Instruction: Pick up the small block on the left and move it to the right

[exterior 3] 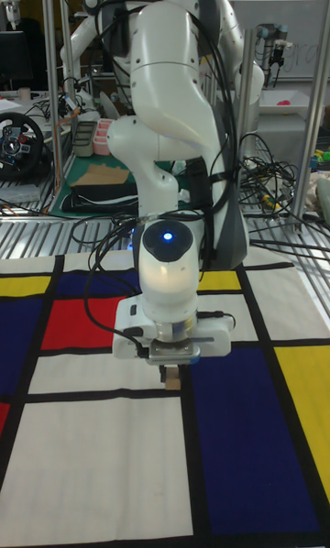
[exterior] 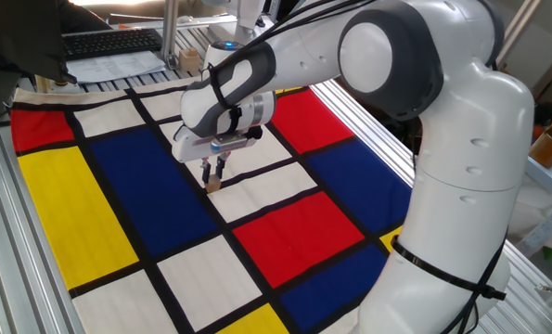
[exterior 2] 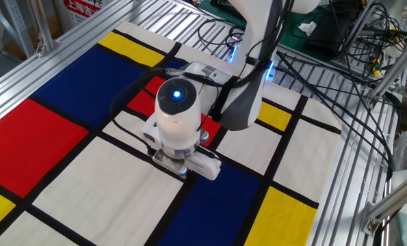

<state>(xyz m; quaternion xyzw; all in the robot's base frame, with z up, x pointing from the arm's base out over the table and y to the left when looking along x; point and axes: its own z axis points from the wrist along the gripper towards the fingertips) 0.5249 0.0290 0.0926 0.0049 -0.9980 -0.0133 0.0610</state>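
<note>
Gripper (exterior: 212,173) points straight down over the patterned cloth (exterior: 90,195). Fingers are drawn close together with the small block (exterior: 214,183) between their tips, so the claw reads as clamped on the block. In the tall fixed view the block (exterior 3: 171,379) shows just under the gripper body, hanging below the fingers.

Block position: at or barely above the cloth, over the black line where a white panel meets the blue one. Whether it touches the cloth or hangs free cannot be told; no clear gap shows in either fixed view. In the other fixed view the wrist hides both block and fingertips.

Key relation: the block lies directly beneath the claw, inside the grip, with no sideways offset. As a cube it has no long axis to align, and the finger closing line seems to run across opposite faces.

Judgement: the grasp appears made, and what remains is the lift and the carry to the right side of the cloth. With such a tiny cube held only at the fingertips, slipping or twisting during the traverse is the main risk. The cloth along the likely path shows nothing else on it.
</note>
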